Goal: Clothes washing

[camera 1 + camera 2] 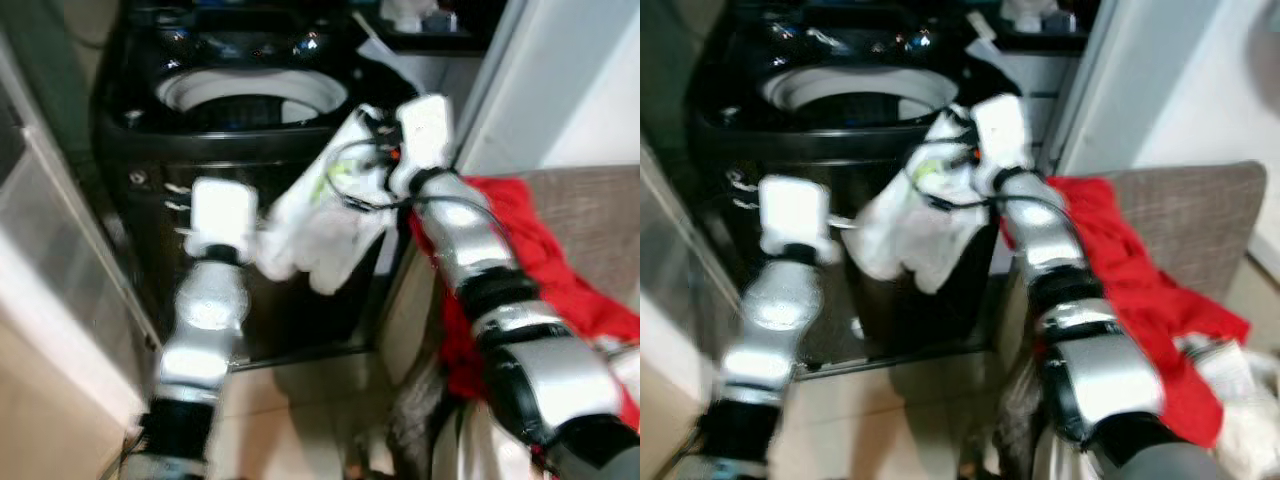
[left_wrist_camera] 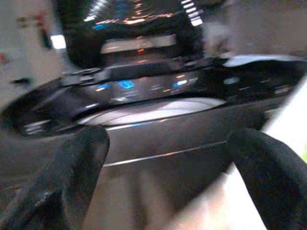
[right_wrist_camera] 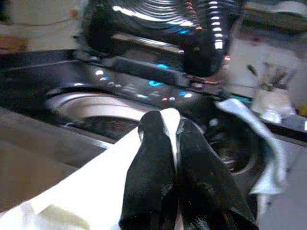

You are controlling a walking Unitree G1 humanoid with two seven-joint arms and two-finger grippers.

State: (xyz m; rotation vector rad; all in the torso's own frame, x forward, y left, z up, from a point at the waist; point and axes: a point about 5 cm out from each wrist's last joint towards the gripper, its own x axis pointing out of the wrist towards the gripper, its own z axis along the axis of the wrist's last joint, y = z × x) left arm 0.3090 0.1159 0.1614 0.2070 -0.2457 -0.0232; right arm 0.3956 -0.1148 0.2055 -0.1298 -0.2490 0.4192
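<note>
1. Cloth point(image 1: 320, 225), white, hangs in front of the washer point(image 1: 240, 160), just below its rim; the right tool point(image 3: 175, 132) has its fingers pinched tight on a fold of it, seen in the right wrist view, with the rest drooping down the machine's front.
2. Left tool point(image 2: 168, 172) stands wide open and holds nothing; its fingers point(image 2: 67, 167) point at the washer's front wall, just beside the hanging cloth.
3. Step in hand, as I judge it: loading; the cloth is lifted but not yet over the drum point(image 1: 250, 95); the lid is up and the opening is free.
4. Next move likely calls for raising the right arm so the drooping end clears the rim, reaching over the drum, then letting go; the trailing end may snag on the rim.
5. Red clothes point(image 1: 1120, 270) lie on a grey seat point(image 1: 1200, 210) to the right; floor point(image 1: 290, 400) is pale tile; the pictures are blurred.
</note>
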